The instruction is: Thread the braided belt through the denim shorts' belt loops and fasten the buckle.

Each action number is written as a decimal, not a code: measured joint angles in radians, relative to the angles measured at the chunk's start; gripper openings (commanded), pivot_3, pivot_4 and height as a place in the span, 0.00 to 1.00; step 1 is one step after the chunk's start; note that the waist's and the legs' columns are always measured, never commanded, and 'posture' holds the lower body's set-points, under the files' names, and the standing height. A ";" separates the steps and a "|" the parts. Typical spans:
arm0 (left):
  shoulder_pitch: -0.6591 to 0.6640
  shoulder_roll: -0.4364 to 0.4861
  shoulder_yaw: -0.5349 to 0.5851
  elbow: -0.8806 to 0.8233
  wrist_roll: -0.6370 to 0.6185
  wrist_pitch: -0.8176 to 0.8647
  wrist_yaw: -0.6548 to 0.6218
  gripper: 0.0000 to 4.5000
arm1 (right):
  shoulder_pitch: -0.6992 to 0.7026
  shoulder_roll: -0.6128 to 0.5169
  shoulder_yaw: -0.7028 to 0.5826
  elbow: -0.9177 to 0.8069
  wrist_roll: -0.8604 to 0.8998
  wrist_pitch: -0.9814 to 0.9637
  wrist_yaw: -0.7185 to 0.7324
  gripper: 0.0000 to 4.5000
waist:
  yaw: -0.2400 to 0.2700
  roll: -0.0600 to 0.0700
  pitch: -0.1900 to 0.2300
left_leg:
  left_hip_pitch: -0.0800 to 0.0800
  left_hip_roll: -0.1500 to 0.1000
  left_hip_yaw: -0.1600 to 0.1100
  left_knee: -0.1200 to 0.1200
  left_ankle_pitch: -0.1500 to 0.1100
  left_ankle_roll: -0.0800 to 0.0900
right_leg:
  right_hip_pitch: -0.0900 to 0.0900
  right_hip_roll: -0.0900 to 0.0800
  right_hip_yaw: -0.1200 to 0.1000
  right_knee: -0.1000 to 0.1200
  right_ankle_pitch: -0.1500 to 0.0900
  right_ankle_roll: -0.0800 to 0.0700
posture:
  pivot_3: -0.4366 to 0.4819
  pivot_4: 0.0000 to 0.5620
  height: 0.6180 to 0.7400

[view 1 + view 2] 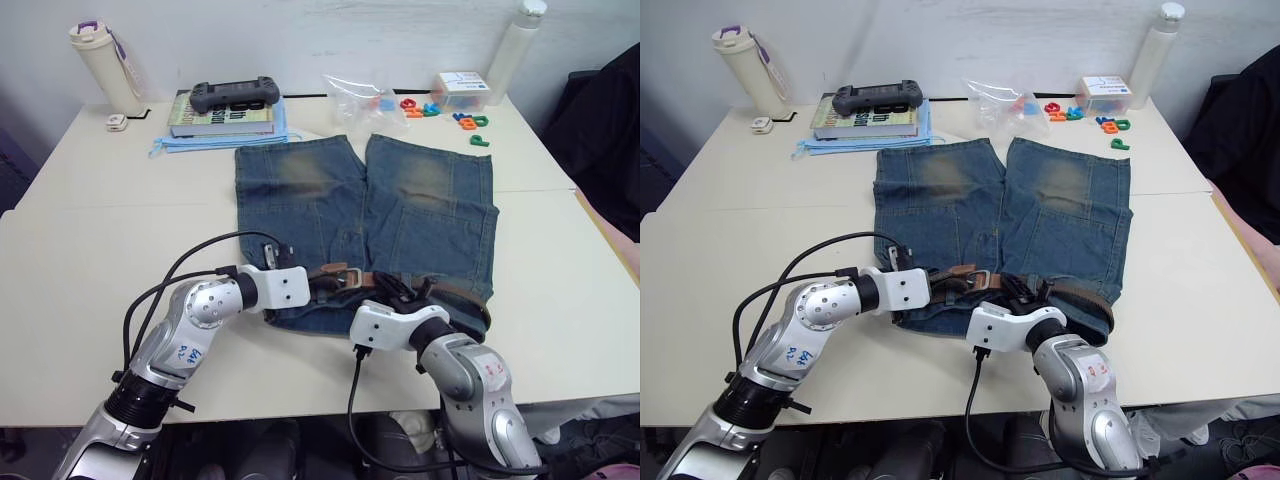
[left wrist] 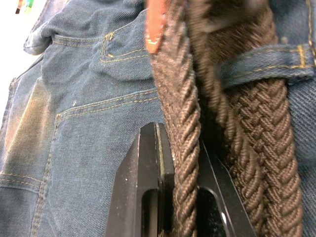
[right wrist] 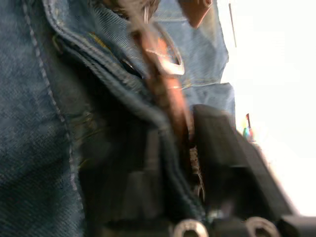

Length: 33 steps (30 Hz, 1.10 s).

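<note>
On the left, the left hand is pinching the braided belt between its fingers at the near waistband of the denim shorts, which are lying flat on the table. A belt loop is already carrying the strap. Rightward, the buckle is sitting just short of the right hand, clamped on belt and waistband. Feeding slack rightward should help, keeping the strap untwisted.
</note>
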<state>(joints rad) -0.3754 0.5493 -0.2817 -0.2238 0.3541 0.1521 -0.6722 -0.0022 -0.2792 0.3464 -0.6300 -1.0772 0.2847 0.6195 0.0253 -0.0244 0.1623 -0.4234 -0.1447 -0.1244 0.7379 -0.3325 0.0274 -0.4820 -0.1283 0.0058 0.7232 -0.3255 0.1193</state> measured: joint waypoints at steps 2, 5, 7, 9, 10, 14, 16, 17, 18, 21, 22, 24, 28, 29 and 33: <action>0.000 0.000 0.000 0.000 -0.002 0.000 0.000 0.00 | 0.019 0.006 -0.002 -0.004 -0.001 0.000 0.000 0.00 | 0.000 0.000 0.000 | 0.000 0.000 0.000 0.000 0.000 0.000 | 0.000 0.000 0.000 0.000 0.000 0.000 | 0.48 0.27 0.34; 0.000 0.000 0.000 0.000 -0.003 0.001 -0.001 0.00 | 0.018 0.019 -0.005 -0.004 -0.002 0.002 -0.002 0.00 | 0.000 0.000 0.000 | 0.000 0.000 0.000 0.000 0.000 0.000 | 0.000 0.000 0.000 0.000 0.000 0.000 | 0.48 0.27 0.34; 0.000 0.000 0.001 0.000 -0.003 0.002 -0.001 0.00 | -0.002 0.021 -0.006 -0.004 -0.003 0.000 -0.001 0.00 | -0.001 0.000 0.000 | 0.000 0.000 0.000 0.000 0.000 0.000 | 0.000 0.000 0.000 0.000 0.000 0.000 | 0.48 0.27 0.34; 0.000 0.000 0.003 0.000 -0.004 0.002 -0.001 0.00 | -0.032 0.012 -0.006 -0.004 -0.006 -0.004 0.003 0.00 | -0.001 0.000 0.000 | 0.000 0.000 0.000 0.000 0.000 0.000 | 0.000 0.000 0.000 0.001 0.000 0.000 | 0.48 0.27 0.34; 0.000 0.000 0.006 0.000 -0.005 0.003 -0.001 0.00 | -0.054 0.002 -0.006 -0.003 -0.009 -0.017 0.010 0.00 | -0.001 0.000 0.000 | 0.000 0.000 0.000 0.000 0.000 0.000 | -0.001 0.000 0.000 0.001 0.000 0.000 | 0.48 0.27 0.34; 0.000 0.001 0.012 0.000 -0.006 0.012 -0.003 0.00 | -0.133 -0.048 -0.004 0.022 -0.010 -0.062 0.047 0.00 | -0.001 0.000 0.000 | 0.000 0.000 0.000 0.000 0.000 -0.001 | -0.001 0.000 0.000 0.001 0.000 -0.001 | 0.48 0.27 0.34; 0.000 0.002 0.014 0.000 -0.006 0.016 -0.006 0.00 | -0.151 -0.050 -0.001 0.041 -0.010 -0.068 0.059 0.00 | -0.002 0.000 0.000 | 0.000 0.000 0.000 0.000 0.000 -0.001 | -0.001 0.000 0.000 0.001 0.000 -0.001 | 0.48 0.27 0.34; 0.000 0.002 0.014 0.000 -0.006 0.019 -0.007 0.00 | -0.159 -0.049 0.000 0.048 -0.009 -0.069 0.069 0.00 | -0.002 0.000 0.000 | 0.000 0.000 0.000 0.000 0.000 -0.001 | -0.001 0.000 0.000 0.001 -0.001 -0.001 | 0.48 0.27 0.34; 0.000 0.002 0.014 0.000 -0.006 0.020 -0.008 0.00 | -0.164 -0.049 0.001 0.051 -0.008 -0.069 0.075 0.00 | -0.002 0.000 0.000 | 0.000 0.000 0.000 0.000 0.000 -0.001 | -0.001 0.000 0.000 0.001 -0.001 -0.001 | 0.48 0.27 0.34; 0.000 0.006 0.017 0.000 -0.006 0.024 -0.013 0.00 | -0.185 -0.049 0.008 0.072 -0.007 -0.074 0.094 0.00 | -0.004 0.000 0.000 | 0.000 0.000 0.000 0.000 0.000 -0.001 | -0.001 0.000 0.000 0.001 -0.001 -0.001 | 0.48 0.27 0.34; 0.000 0.013 0.018 -0.001 -0.007 0.026 -0.019 0.00 | -0.190 -0.047 0.013 0.085 -0.007 -0.079 0.096 0.00 | -0.004 0.000 0.000 | 0.000 0.000 0.000 0.000 0.000 -0.001 | -0.001 0.000 0.000 0.002 -0.001 -0.001 | 0.48 0.27 0.34; -0.003 0.034 0.026 -0.003 -0.012 0.033 -0.039 0.00 | -0.205 -0.042 0.027 0.106 -0.007 -0.084 0.098 0.00 | -0.008 0.000 0.000 | 0.000 0.000 0.000 0.000 0.000 -0.001 | -0.002 0.001 0.000 0.002 -0.001 -0.001 | 0.48 0.27 0.34; -0.010 0.101 0.032 -0.008 -0.020 0.020 -0.086 0.00 | -0.222 -0.029 0.043 0.124 -0.006 -0.089 0.098 0.00 | -0.016 0.000 0.000 | 0.000 0.001 0.000 0.000 0.000 -0.002 | -0.002 0.001 0.000 0.004 -0.002 -0.003 | 0.48 0.27 0.34; -0.012 0.112 0.035 -0.008 -0.022 0.017 -0.096 0.00 | -0.222 -0.027 0.044 0.125 -0.004 -0.089 0.099 0.00 | -0.016 0.000 0.000 | 0.000 0.001 0.000 0.000 0.000 -0.002 | -0.002 0.001 0.000 0.004 -0.002 -0.003 | 0.48 0.27 0.34; -0.017 0.141 0.036 -0.009 -0.028 0.020 -0.125 0.00 | -0.223 -0.022 0.046 0.127 0.001 -0.090 0.102 0.00 | -0.021 0.000 0.000 | 0.000 0.001 0.000 0.000 0.000 -0.002 | -0.003 0.001 0.000 0.004 -0.002 -0.003 | 0.48 0.27 0.34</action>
<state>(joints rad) -0.3928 0.6907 -0.2459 -0.2326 0.3264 0.1718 -0.7974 -0.2257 -0.3010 0.3924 -0.5031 -1.0763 0.1949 0.7212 0.0047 -0.0244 0.1624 -0.4236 -0.1439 -0.1246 0.7378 -0.3326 0.0251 -0.4846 -0.1274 0.0058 0.7275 -0.3273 0.1162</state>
